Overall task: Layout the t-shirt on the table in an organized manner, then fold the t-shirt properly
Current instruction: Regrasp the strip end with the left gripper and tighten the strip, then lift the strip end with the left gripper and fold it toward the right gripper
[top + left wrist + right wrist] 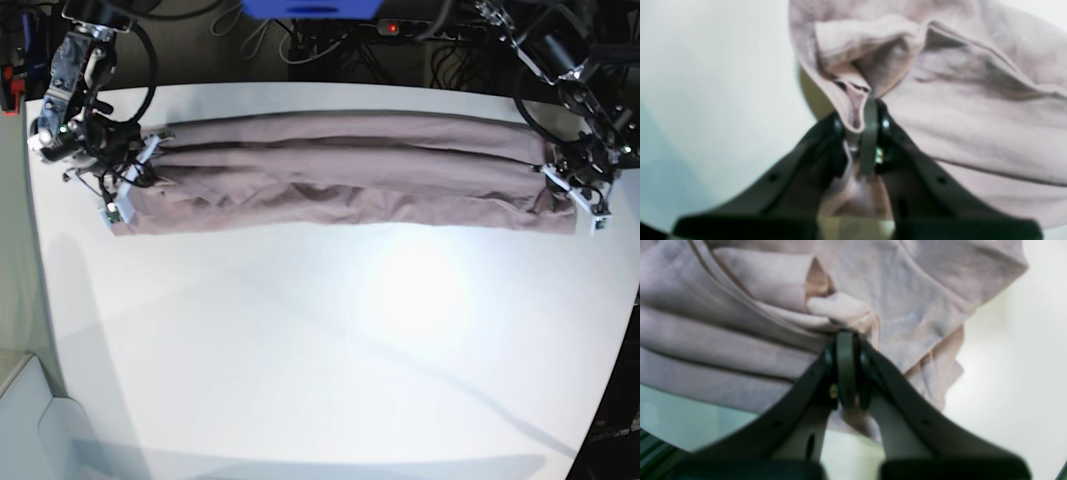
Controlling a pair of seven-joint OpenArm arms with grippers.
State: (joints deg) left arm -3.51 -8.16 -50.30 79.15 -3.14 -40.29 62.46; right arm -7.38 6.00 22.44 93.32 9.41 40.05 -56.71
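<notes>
T-shirt point(350, 170) stretches between both tools (each pinching an end).

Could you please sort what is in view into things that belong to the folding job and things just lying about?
Job:
- t-shirt, stretched across the far side of the table
- left end effector, shut on the t-shirt
- right end effector, shut on the t-shirt

Lying about:
- cables behind the table
</notes>
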